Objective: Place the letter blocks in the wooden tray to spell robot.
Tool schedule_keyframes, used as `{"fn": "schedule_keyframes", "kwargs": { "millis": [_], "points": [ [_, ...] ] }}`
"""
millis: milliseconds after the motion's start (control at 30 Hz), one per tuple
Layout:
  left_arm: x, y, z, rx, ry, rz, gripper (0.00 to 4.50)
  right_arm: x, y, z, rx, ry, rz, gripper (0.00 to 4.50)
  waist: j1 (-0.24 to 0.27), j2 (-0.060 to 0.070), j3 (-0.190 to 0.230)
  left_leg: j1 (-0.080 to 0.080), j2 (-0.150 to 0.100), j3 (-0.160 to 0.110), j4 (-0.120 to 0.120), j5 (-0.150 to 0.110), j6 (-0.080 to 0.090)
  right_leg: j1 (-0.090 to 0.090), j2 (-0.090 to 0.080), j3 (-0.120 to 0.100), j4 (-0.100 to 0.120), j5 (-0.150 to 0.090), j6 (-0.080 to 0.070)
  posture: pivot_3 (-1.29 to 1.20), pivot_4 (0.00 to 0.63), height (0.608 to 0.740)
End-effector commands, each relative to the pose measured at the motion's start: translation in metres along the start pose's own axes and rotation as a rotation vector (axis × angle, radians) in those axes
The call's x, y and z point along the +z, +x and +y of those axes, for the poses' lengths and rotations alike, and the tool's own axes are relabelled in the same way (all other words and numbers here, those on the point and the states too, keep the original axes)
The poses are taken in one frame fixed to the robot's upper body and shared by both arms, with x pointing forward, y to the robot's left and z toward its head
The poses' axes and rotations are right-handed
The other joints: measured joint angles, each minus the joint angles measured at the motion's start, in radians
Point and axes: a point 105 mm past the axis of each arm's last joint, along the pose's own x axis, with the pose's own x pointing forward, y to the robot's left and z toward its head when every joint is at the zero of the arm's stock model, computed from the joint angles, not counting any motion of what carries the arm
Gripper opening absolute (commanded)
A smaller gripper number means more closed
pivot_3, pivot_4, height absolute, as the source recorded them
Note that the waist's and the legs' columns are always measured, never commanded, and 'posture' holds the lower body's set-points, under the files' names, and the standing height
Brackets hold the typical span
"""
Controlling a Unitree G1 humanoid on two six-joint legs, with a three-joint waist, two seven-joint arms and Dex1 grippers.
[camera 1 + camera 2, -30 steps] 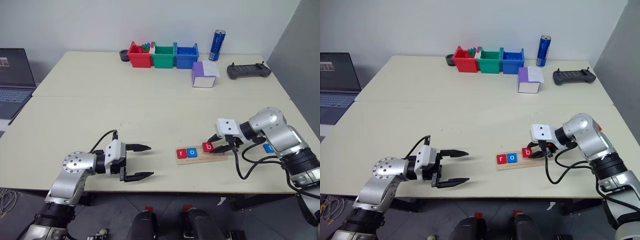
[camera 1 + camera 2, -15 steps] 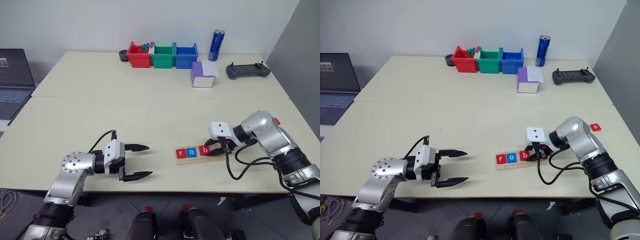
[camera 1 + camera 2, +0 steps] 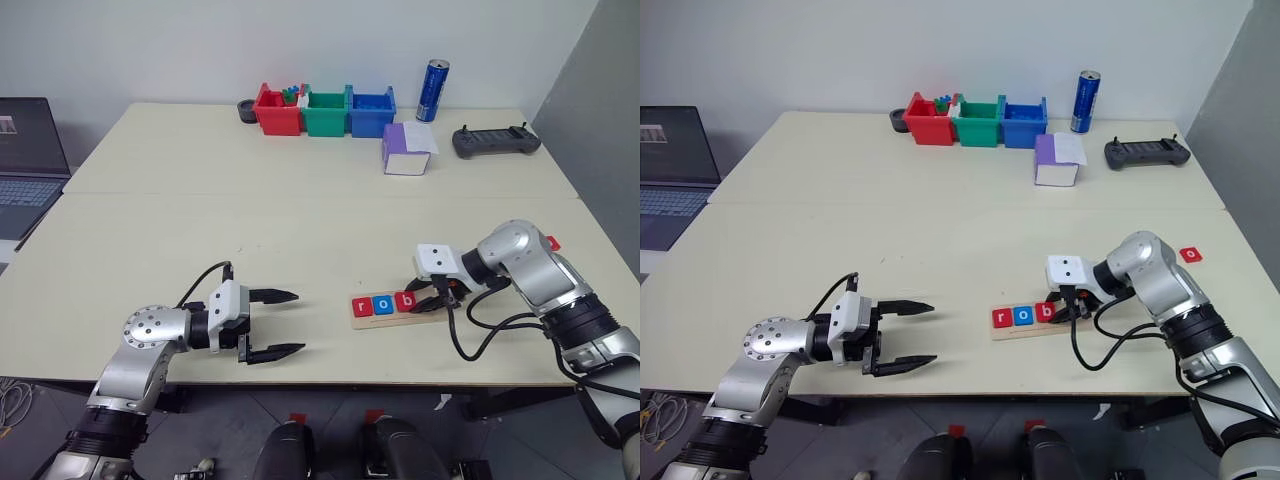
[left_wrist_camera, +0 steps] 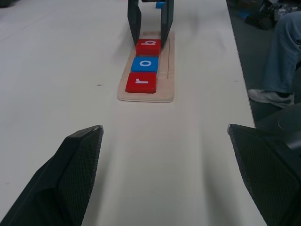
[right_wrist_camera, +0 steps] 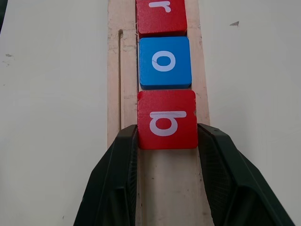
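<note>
R gripper (image 5: 167, 136) clamped on red "b" tile (image 5: 167, 119), fingers touching both tile sides, tile lying in wooden tray (image 3: 400, 312) groove as third in row; blue "o" tile (image 5: 165, 62) just beside it, red "r" tile (image 5: 161, 17) beyond. Another red tile (image 3: 1190, 254) on table at 2 o'clock of tray, well apart. L gripper (image 3: 272, 324) spread wide, holding nothing, at 9 o'clock of tray

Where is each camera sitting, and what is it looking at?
Left and right eye views: on the head, looking down over the table; both arms show.
Left wrist view: on the left arm, looking along its open left gripper toward the wooden tray.
Right wrist view: on the right arm, looking down at the red b block between the right gripper fingers.
Shared: all views show the tray with r, o, b.
</note>
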Motion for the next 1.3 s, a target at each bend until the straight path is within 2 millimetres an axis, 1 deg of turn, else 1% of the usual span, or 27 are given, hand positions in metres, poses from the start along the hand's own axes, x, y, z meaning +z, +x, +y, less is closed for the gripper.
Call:
{"fn": "schedule_keyframes", "kwargs": {
  "millis": [33,200,800,1167,1300],
  "points": [
    [0.0087,-0.0025,0.0009,0.005,0.045,-0.007,4.5,0.01,-0.0034,-0.0042,-0.015,-0.045,0.003,1.45,0.0,0.0,0.0,0.0,0.0,0.0,0.0,0.0,0.0,0.0,0.0,0.0,0.0,0.0,0.0,0.0,0.15,0.74],
    [0.0089,-0.0036,0.0006,0.01,0.043,-0.005,4.5,0.0094,-0.0023,-0.0052,-0.017,-0.051,0.015,1.45,0.0,0.0,0.0,0.0,0.0,0.0,0.0,0.0,0.0,0.0,0.0,0.0,0.0,0.0,0.0,0.0,0.15,0.74],
    [0.0088,-0.0037,0.0,0.018,0.042,-0.003,4.5,0.0184,0.0006,-0.0035,-0.008,-0.07,0.005,1.45,0.0,0.0,0.0,0.0,0.0,0.0,0.0,0.0,0.0,0.0,0.0,0.0,0.0,0.0,0.0,0.0,0.15,0.74],
    [0.0081,-0.0036,0.0006,0.018,0.04,-0.004,4.5,0.0093,-0.0017,0.0004,0.017,-0.074,0.041,1.45,0.0,0.0,0.0,0.0,0.0,0.0,0.0,0.0,0.0,0.0,0.0,0.0,0.0,0.0,0.0,0.0,0.15,0.74],
    [0.008,-0.0036,0.0008,0.019,0.041,-0.003,4.5,0.012,0.0002,-0.0036,-0.003,-0.078,0.03,1.45,0.0,0.0,0.0,0.0,0.0,0.0,0.0,0.0,0.0,0.0,0.0,0.0,0.0,0.0,0.0,0.0,0.15,0.74]
  ]
}}
